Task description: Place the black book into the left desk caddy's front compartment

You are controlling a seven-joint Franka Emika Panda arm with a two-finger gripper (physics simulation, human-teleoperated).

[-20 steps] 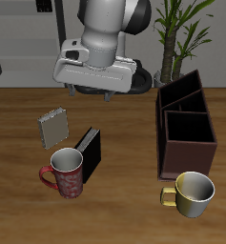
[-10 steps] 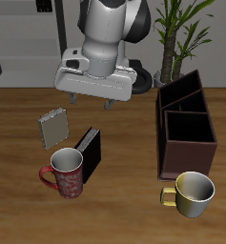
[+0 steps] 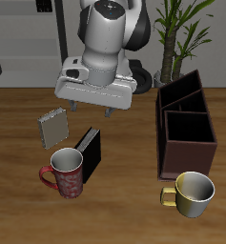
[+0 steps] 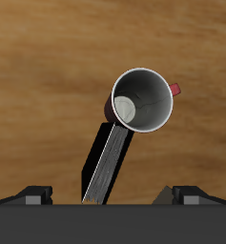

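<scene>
- Wood-grain tabletop [image 3: 124,143] fills the scene, with dim shelving and a green potted plant [image 3: 178,29] behind it.
- At the far side from the caddy, a small grey speckled book [image 3: 53,128] stands upright on the wood.
- Nearer the table's front edge stands a red patterned mug with a pale interior [image 3: 66,172]; the wrist view looks straight down into its open mouth [image 4: 142,99].
- Just beside that mug, and apparently touching it, the thin black hardcover book [image 3: 91,152] stands on edge, its pale page edge [image 4: 113,164] showing from above.
- Above and behind the book hangs the white-and-grey two-finger gripper [image 3: 88,110], apart from everything on the table; its fingers [image 3: 109,111] are spread wide with nothing between them, and in the wrist view the two dark fingertips [image 4: 35,194] sit well apart on either side of the book.
- Well apart from the book stands the dark maroon-brown open-topped left desk caddy [image 3: 187,143], split by dividers, its taller slanted walls at the end farther back.
- In front of the caddy sits a cream-yellow mug with a handle [image 3: 192,193].
</scene>
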